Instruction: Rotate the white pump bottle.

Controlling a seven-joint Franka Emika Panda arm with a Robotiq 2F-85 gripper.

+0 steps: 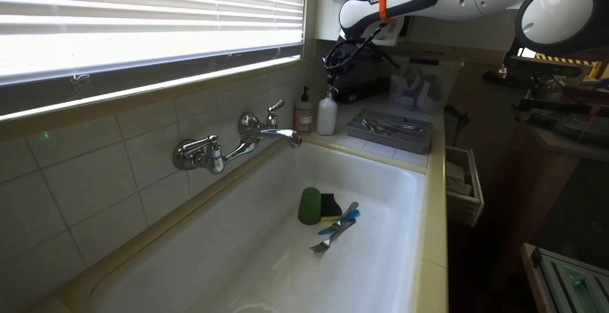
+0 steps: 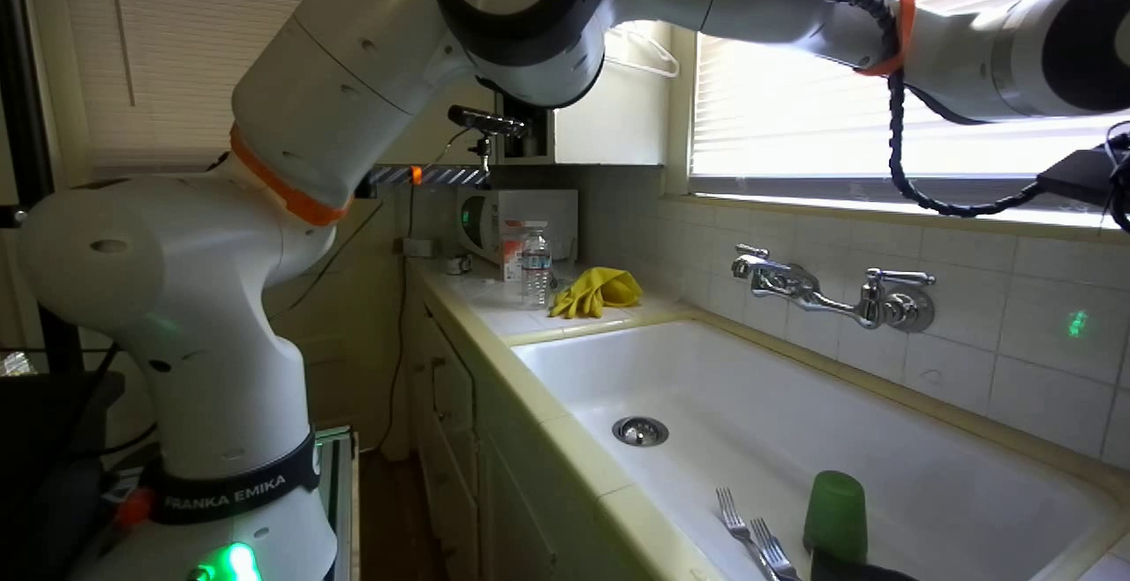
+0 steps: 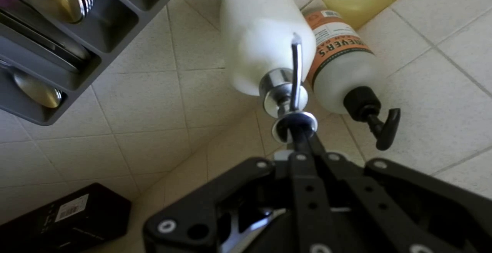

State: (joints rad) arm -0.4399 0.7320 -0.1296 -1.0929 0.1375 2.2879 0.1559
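The white pump bottle (image 1: 327, 117) stands upright just beside the grey cutlery tray (image 1: 352, 130); the Meyer's pump bottle (image 3: 344, 59) stands farther from that tray. The gripper (image 3: 301, 130) has its fingers drawn together at the white pump bottle's chrome head (image 3: 295, 84) (whether they pinch it, I cannot tell).

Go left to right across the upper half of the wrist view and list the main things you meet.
Cutlery tray → white bottle → orange-labelled bottle.
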